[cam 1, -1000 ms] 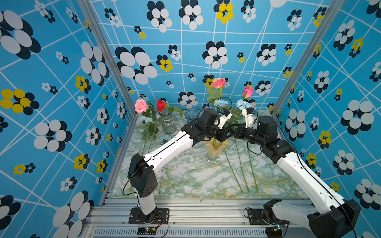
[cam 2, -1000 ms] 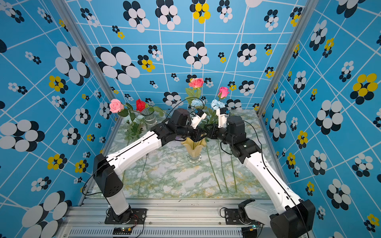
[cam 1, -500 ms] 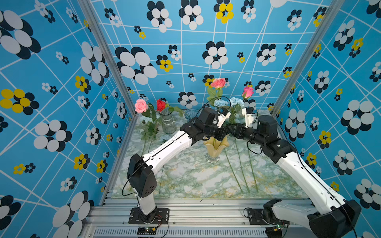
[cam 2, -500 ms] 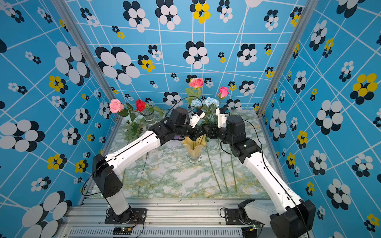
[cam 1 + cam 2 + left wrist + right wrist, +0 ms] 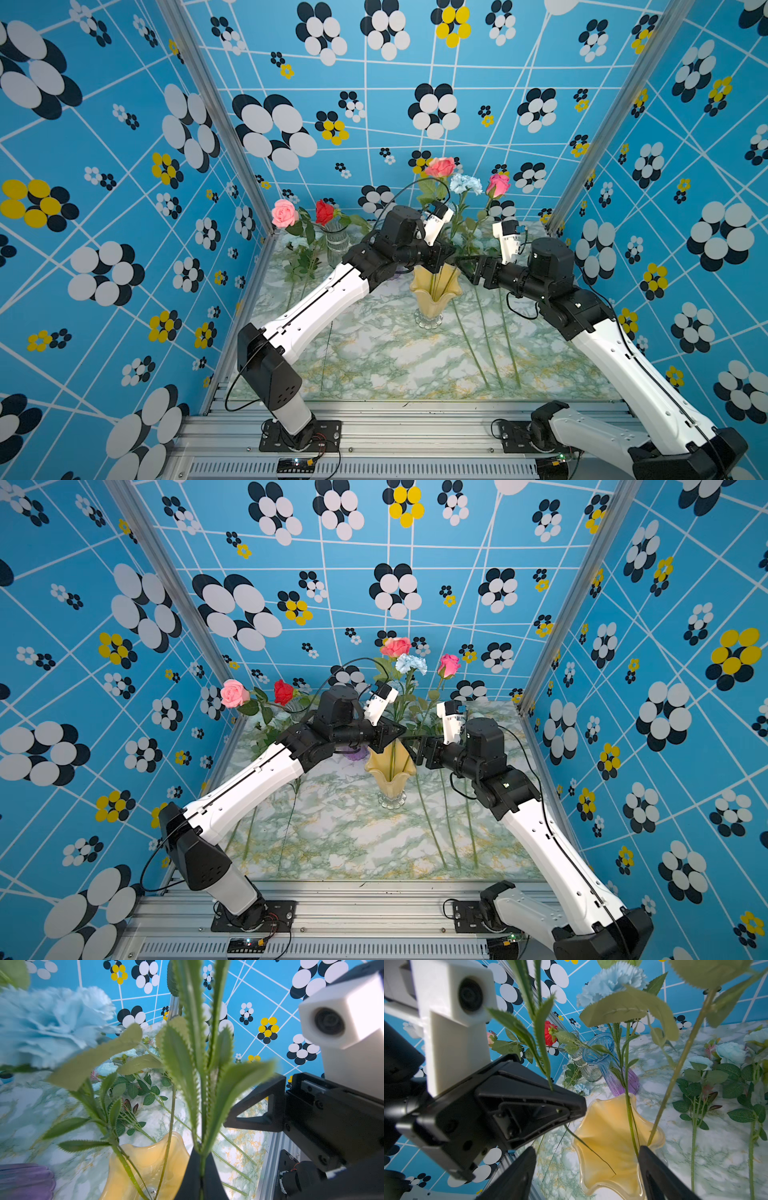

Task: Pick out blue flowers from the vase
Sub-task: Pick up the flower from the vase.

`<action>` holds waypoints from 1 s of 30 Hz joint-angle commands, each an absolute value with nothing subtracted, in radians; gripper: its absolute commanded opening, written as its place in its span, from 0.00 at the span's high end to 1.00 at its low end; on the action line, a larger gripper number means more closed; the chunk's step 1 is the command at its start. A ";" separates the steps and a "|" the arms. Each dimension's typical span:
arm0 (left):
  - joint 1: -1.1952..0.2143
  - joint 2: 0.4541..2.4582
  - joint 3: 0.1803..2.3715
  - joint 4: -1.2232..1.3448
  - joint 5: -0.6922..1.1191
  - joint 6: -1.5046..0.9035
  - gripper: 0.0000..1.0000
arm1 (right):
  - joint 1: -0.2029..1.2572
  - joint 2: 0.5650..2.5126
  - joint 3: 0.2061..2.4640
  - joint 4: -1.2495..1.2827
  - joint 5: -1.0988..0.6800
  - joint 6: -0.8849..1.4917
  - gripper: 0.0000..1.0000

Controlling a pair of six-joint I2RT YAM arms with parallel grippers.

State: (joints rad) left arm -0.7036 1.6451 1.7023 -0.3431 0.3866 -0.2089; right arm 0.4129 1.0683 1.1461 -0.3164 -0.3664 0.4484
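A yellow ruffled vase (image 5: 435, 291) (image 5: 608, 1136) stands mid-table with two pink roses (image 5: 439, 167) and blue flowers. My left gripper (image 5: 451, 252) (image 5: 200, 1153) is just above the rim, shut on a thin green stem with narrow toothed leaves; the stem's thin lower end hangs over the vase mouth. One blue bloom (image 5: 465, 183) (image 5: 411, 663) stands high above that gripper. Another blue bloom (image 5: 52, 1022) (image 5: 610, 980) has its stem in the vase. My right gripper (image 5: 465, 266) (image 5: 588, 1176) faces the left one across the vase, open and holding nothing.
A clear glass vase (image 5: 336, 245) with a pink and a red rose stands back left, beside a blue-purple vase (image 5: 610, 1064). Blue flowers (image 5: 729, 1051) lie at the back right, their long stems (image 5: 486, 345) running toward the front. Patterned walls close three sides.
My left gripper has shut on the stem and my right gripper has opened and let go. A blue bloom now stands higher above the vase.
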 commanded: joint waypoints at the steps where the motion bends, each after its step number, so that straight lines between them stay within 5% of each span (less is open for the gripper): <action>1: -0.669 1.587 1.742 -0.321 0.434 -0.212 1.00 | 0.420 1.002 1.112 -0.379 -0.394 0.397 0.17; 22: -0.495 1.430 2.022 -0.550 0.640 -0.284 1.00 | 0.420 0.708 0.671 -0.290 -0.038 0.439 0.05; 30: -0.427 1.360 2.074 -0.760 0.564 -0.210 1.00 | 0.420 0.599 0.508 -0.251 0.141 0.457 0.02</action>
